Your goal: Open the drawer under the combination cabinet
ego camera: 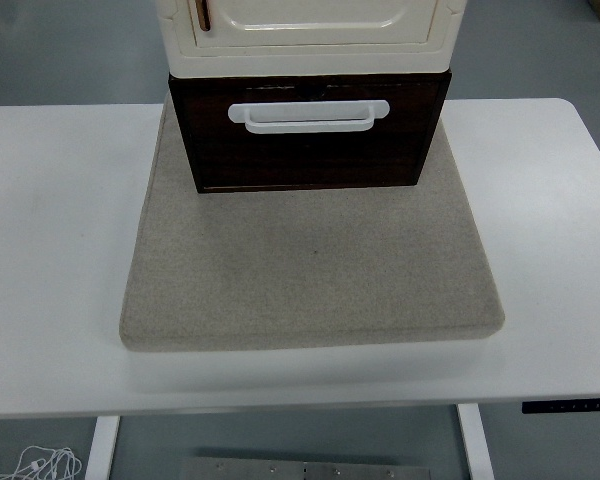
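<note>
A broad white rectangular table (50, 250) fills most of the head view, its near edge running along the bottom and bare surface showing to both sides. On it lies a thick beige felt-like square pad (310, 270) with rounded corners, set centrally and stopping short of the table's near edge. The front half of the pad is bare. At the pad's far end stands a cream plastic cabinet (310, 30), cut off by the picture's top, with a small brown door handle (203, 14) on its front. Directly under it sits the dark brown wooden drawer (310, 150), its front facing the camera, flush and closed. A white bar-shaped handle (308, 115) spans the drawer's upper front. Neither robot hand appears, so the state of their fingers cannot be told.
</note>
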